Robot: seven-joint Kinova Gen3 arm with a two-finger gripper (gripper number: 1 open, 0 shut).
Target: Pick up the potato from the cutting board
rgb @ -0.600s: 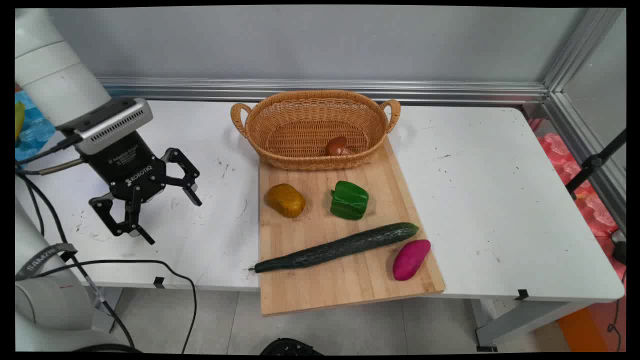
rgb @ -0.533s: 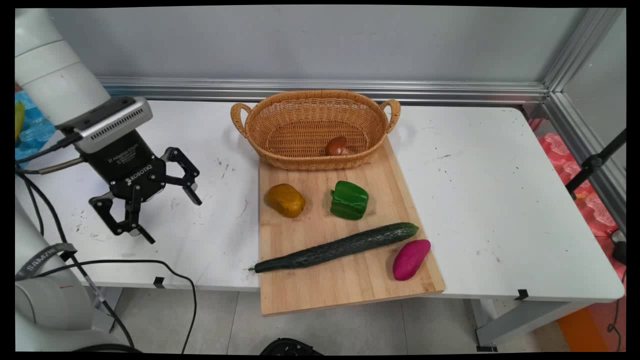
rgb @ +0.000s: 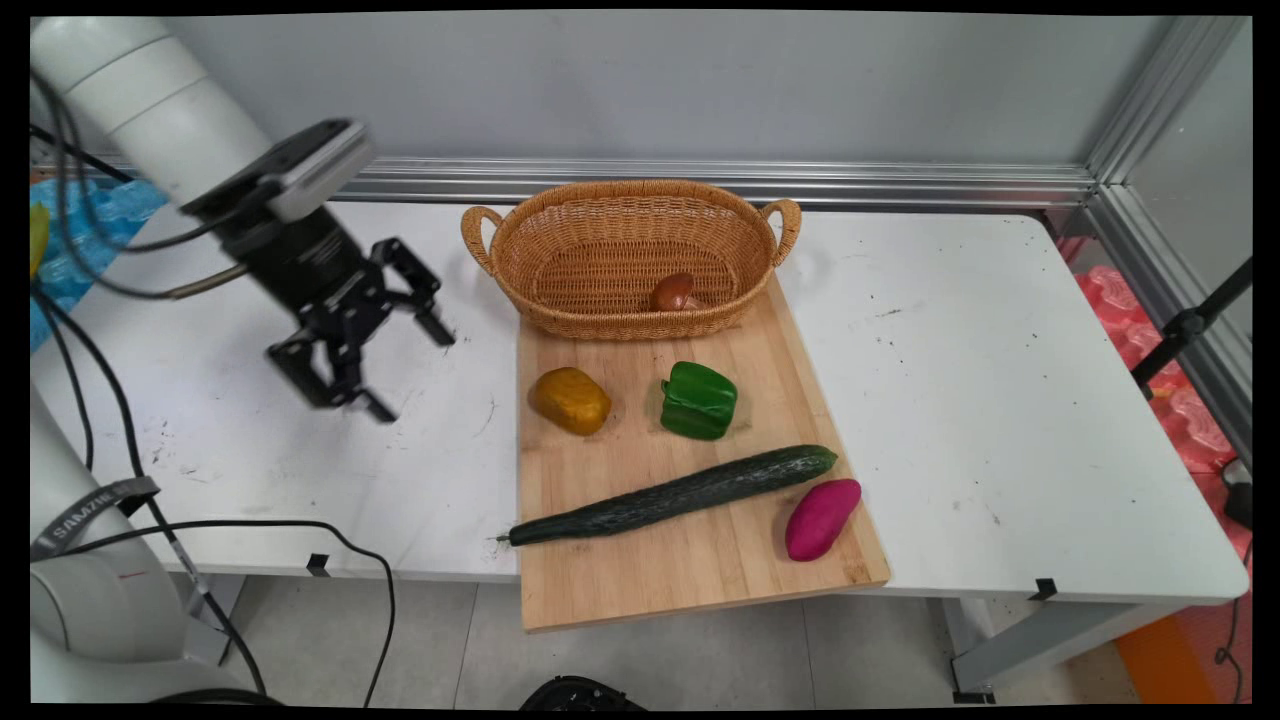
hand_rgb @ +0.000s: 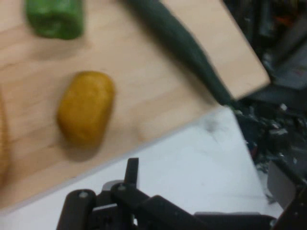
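1. The gripper (rgb: 405, 370) has risen and swung to the right since half a second ago, leaving the bare left part of the table (rgb: 1000, 400) and closing on the left edge of the cutting board (rgb: 700, 560).
2. Its fingers are spread wide and hold nothing; it hangs above the table, touching no object.
3. The nearest thing is the yellow potato (rgb: 571, 400), lying on the board's upper left, well clear of the fingers; the hand view now looks down on the potato (hand_rgb: 86, 108).
4. Beside it sits the green pepper (rgb: 698, 400); below them the cucumber (rgb: 675, 495) lies slantwise, and the purple sweet potato (rgb: 821, 518) rests near its right end.
5. The basket (rgb: 520, 240) stands at the board's far end with a brown mushroom (rgb: 674, 291) inside.
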